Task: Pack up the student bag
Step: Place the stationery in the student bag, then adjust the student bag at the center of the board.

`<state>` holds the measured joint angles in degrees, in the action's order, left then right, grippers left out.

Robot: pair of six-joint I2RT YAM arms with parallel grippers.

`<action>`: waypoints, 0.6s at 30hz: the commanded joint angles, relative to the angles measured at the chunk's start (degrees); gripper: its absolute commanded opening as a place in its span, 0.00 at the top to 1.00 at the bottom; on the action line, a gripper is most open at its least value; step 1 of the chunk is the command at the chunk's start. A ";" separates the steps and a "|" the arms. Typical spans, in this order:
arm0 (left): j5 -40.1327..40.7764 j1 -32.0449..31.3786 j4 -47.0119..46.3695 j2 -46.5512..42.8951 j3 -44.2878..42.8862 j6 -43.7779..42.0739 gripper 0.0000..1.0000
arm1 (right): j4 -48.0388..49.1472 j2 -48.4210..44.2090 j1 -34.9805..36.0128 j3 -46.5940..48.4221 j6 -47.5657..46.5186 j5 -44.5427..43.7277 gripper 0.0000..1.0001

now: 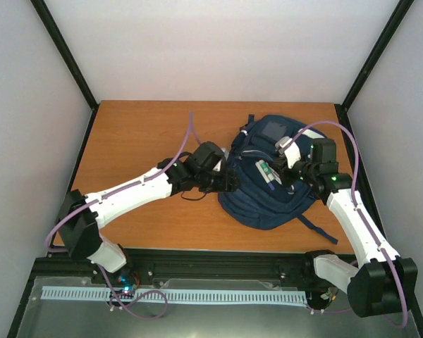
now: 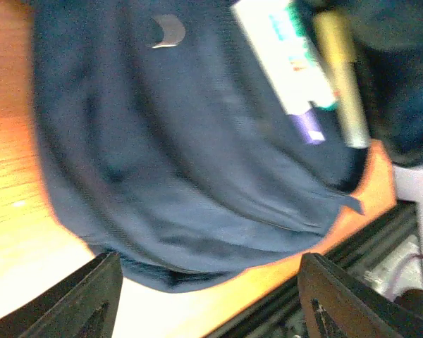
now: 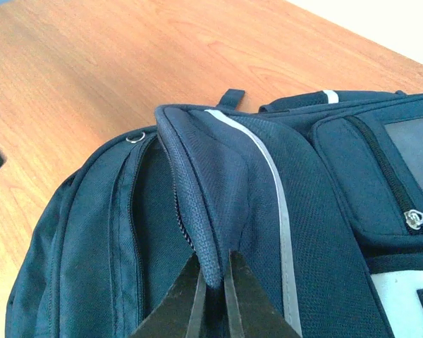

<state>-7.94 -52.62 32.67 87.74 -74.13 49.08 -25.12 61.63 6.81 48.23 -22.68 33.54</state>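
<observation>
The student bag (image 1: 268, 184), navy with thin pale stripes, lies on the right half of the wooden table. A white-and-teal packet (image 2: 278, 53) and a gold pen (image 2: 342, 77) stick out of its top side; from above they show as small pale items (image 1: 268, 171). My left gripper (image 1: 224, 181) is at the bag's left edge, and the left wrist view shows it (image 2: 210, 271) open, fingers wide apart, with nothing between them. My right gripper (image 3: 213, 282) is shut on a fold of the student bag (image 3: 218, 183) beside an open zip, at the bag's middle.
The bare wooden table (image 1: 141, 134) stretches left and behind the bag. A black frame rail (image 1: 218, 257) runs along the near edge, with white walls round the other sides. A dark strap (image 1: 317, 230) trails from the bag toward the right arm's base.
</observation>
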 commanded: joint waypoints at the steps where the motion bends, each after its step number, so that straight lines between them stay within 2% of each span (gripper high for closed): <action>1: -1.57 5.27 -0.63 0.22 6.28 -5.57 0.31 | -1.90 -0.45 0.52 2.05 -5.15 2.24 0.97; 6: -5.81 6.66 -10.15 2.89 9.17 -6.93 0.33 | -5.35 -0.71 1.29 0.87 -9.11 1.81 0.97; 13: -11.15 6.65 -21.57 4.40 12.06 -7.87 0.42 | -6.88 0.99 3.92 -0.77 -11.30 1.89 0.94; 18: -10.61 6.65 -23.04 5.43 12.42 -8.08 0.53 | -5.75 2.95 8.85 -2.56 -9.61 0.46 0.78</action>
<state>-17.37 -45.76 15.84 92.16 -61.80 42.57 -31.51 63.09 11.49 47.46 -32.01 33.45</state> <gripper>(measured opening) 0.511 0.166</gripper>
